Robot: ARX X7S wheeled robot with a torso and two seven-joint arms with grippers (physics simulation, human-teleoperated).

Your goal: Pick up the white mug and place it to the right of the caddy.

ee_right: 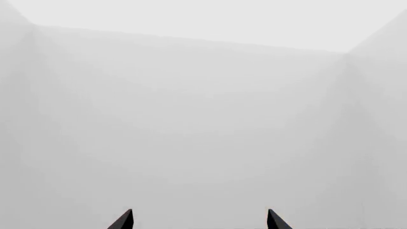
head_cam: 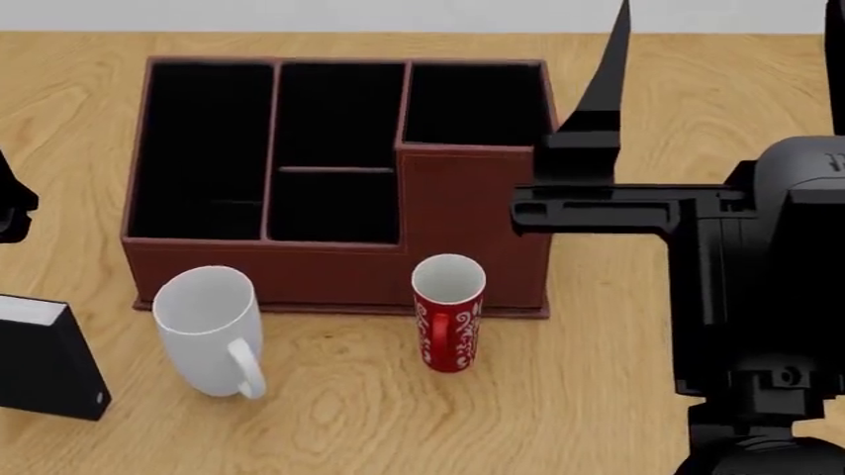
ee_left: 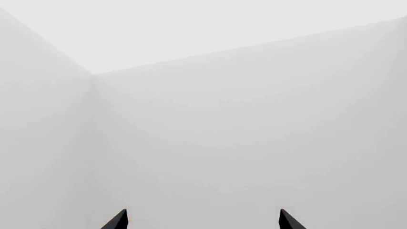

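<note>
The white mug [head_cam: 209, 325] stands upright on the wooden table, in front of the caddy's left front corner, its handle toward me. The caddy [head_cam: 336, 178], a reddish-brown box with black-lined compartments, sits at the middle of the table. My right gripper [ee_right: 198, 220] is open and empty, raised and facing a blank wall. In the head view its arm [head_cam: 739, 257] rises at the right, beside the caddy's right end. My left gripper [ee_left: 203, 220] is open and empty, also facing only a wall. Only a black part of the left arm [head_cam: 11, 208] shows at the left edge.
A red mug with white swirls [head_cam: 448, 312] stands upright against the caddy's front, right of the white mug. A black book with white pages [head_cam: 46, 358] stands at the front left. Bare wood table [head_cam: 608, 396] lies right of the caddy, partly behind my right arm.
</note>
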